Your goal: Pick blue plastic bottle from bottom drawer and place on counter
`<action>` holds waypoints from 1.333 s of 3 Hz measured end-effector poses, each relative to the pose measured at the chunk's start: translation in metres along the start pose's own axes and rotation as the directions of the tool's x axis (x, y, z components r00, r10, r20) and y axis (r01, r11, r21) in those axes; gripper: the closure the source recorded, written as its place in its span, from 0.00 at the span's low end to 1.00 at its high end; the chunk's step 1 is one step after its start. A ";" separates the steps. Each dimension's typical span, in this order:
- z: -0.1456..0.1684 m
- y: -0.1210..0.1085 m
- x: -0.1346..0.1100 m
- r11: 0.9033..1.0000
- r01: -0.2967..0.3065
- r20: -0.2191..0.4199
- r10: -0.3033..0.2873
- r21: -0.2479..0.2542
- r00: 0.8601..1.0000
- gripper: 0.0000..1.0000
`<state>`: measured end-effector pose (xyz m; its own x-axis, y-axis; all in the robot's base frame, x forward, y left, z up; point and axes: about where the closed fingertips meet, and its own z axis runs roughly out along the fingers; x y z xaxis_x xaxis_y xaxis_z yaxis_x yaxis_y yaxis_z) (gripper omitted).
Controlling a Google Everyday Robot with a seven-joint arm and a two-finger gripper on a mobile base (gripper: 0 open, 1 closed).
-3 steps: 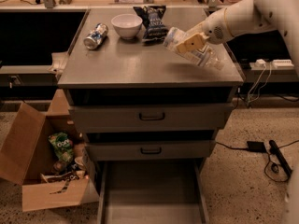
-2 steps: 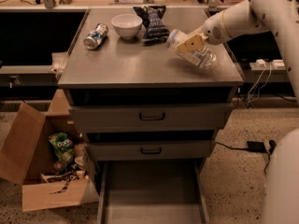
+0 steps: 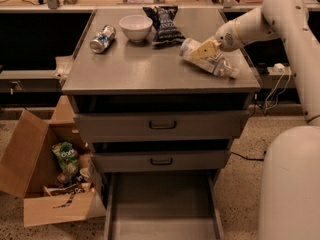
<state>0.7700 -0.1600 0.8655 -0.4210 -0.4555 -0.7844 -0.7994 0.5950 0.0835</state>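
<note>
The blue plastic bottle [image 3: 216, 64] lies tilted on its side at the right part of the counter [image 3: 145, 71], its cap end pointing to the front right. My gripper [image 3: 202, 50] reaches in from the right, its yellowish fingers closed around the bottle near the base end. The bottle's lower end rests on or just above the counter; I cannot tell which. The bottom drawer [image 3: 162, 204] is pulled open below the cabinet, and its flat floor shows nothing in it.
A blue-and-silver can [image 3: 102, 39], a white bowl [image 3: 136, 27] and a dark snack bag [image 3: 164, 24] sit at the back of the counter. Two shut drawers with dark handles [image 3: 162, 125] lie below. An open cardboard box [image 3: 45, 189] stands left. My base [image 3: 290, 184] fills the right.
The gripper and the bottle have shifted slightly right and down toward the counter surface. Nothing else has moved.
</note>
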 end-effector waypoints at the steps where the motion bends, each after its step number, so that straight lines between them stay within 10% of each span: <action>1: 0.006 -0.012 -0.003 1.000 -0.008 0.008 0.008 0.008 1.000 0.78; 4: 0.006 -0.012 -0.003 1.000 -0.008 0.008 0.008 0.008 1.000 0.00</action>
<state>0.7840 -0.1617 0.8633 -0.4237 -0.4459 -0.7885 -0.7927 0.6037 0.0845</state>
